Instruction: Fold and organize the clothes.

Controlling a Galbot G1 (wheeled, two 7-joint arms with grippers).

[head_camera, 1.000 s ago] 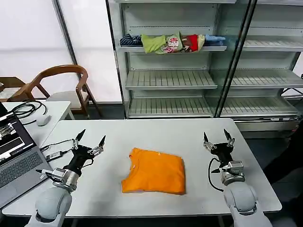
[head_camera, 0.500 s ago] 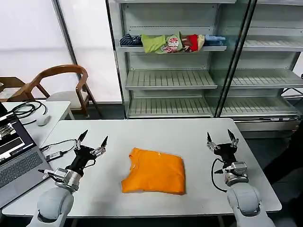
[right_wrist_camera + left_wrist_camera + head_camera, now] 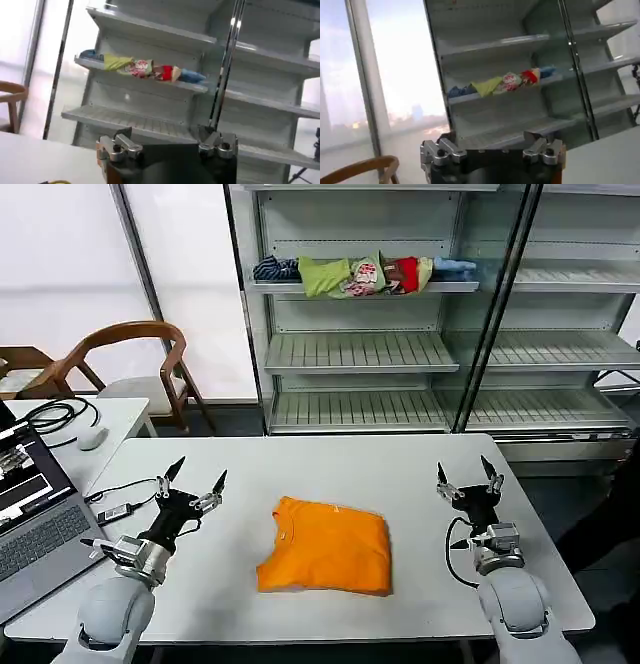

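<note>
The orange T-shirt [image 3: 325, 546] lies folded into a rough square in the middle of the white table [image 3: 330, 459], collar toward the left. My left gripper [image 3: 196, 474] hovers to the shirt's left, tips pointing level toward the shelves, open and holding nothing. To the shirt's right my right gripper [image 3: 467, 471] also points level toward the shelves, open and empty. Both wrist views look out at the shelving, with the left gripper [image 3: 492, 145] and the right gripper [image 3: 167, 141] spread wide at the frame's base.
A glass-fronted shelf unit [image 3: 400, 344] stands behind the table, with a row of green, red and blue garments [image 3: 365, 274] on an upper shelf. A laptop [image 3: 35, 519] and cables [image 3: 115, 502] lie on the left. A wooden chair [image 3: 140, 364] stands behind.
The right gripper has shifted slightly right; the left gripper edged a little right. The shirt has not moved.
</note>
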